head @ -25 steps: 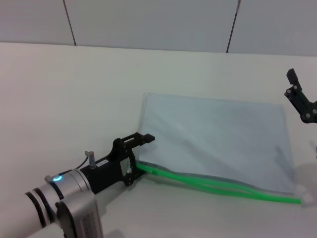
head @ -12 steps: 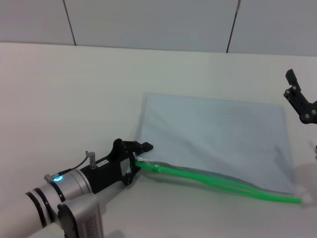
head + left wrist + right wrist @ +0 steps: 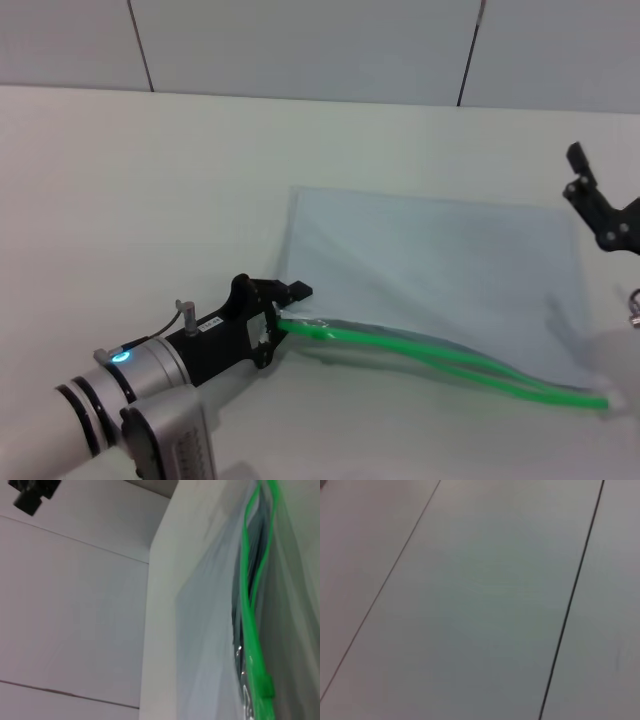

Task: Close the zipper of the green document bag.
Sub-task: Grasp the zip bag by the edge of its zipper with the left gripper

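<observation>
The green document bag (image 3: pixel 440 270) lies flat on the white table, a pale blue-grey pouch. Its zipper (image 3: pixel 440 362) runs along the near edge, and the two green strips gape apart in the middle. My left gripper (image 3: pixel 279 308) is shut on the zipper's left end, at the bag's near-left corner, holding it slightly off the table. In the left wrist view the parted strips of the zipper (image 3: pixel 248 605) run away from the camera, with the small green slider (image 3: pixel 265 685) close by. My right gripper (image 3: pixel 574 172) hovers open above the table, beside the bag's far-right corner.
The white table (image 3: pixel 150 200) stretches to the left of and behind the bag. A grey panelled wall (image 3: pixel 300 40) rises behind it. The right wrist view shows only a grey panelled surface (image 3: pixel 480 600). A small metal part of my right arm shows at the right edge.
My left gripper's fingers closed onto the zipper's left end. My right gripper shifted slightly left, toward the bag's far corner.
</observation>
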You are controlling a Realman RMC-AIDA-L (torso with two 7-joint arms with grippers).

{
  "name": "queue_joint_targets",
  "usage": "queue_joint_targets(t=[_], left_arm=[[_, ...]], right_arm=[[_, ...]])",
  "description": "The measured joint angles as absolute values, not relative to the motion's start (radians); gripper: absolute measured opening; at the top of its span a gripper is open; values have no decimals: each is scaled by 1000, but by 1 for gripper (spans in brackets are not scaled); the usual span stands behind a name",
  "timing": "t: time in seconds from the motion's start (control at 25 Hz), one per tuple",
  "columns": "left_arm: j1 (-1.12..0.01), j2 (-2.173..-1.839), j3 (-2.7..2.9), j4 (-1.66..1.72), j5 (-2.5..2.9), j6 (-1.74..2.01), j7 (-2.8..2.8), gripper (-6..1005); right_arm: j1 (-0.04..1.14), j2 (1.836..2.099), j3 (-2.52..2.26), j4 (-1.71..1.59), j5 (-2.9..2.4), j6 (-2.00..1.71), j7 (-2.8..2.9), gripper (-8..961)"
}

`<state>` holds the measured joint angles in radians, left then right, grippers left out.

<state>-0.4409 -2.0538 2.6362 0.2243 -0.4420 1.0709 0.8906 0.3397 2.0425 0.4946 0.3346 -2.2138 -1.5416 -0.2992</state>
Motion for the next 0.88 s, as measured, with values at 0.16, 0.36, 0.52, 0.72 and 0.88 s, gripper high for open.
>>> queue_joint_targets(t=[0.16, 0.36, 0.52, 0.72, 0.88], left_arm=[[-439, -2053, 2636, 229, -444, 1071, 901, 53], [-441, -2054, 2636, 236, -459, 1074, 907, 54], [-445, -2053, 2636, 248, -465, 1070, 930, 54], [-445, -2052, 2635, 248, -476, 1066, 935, 55], [-441, -2051, 2635, 252, -496, 1066, 927, 55]], right_arm=[[372, 2040, 457, 333, -2214, -1489, -300, 880], [423, 2040, 419, 333, -2216, -1384, -307, 880], [453, 2041, 362, 333, -2217, -1374, -307, 880], [479, 2042, 299, 341, -2226, -1373, -298, 880], [496, 2043, 265, 344, -2307, -1353, -292, 877]])
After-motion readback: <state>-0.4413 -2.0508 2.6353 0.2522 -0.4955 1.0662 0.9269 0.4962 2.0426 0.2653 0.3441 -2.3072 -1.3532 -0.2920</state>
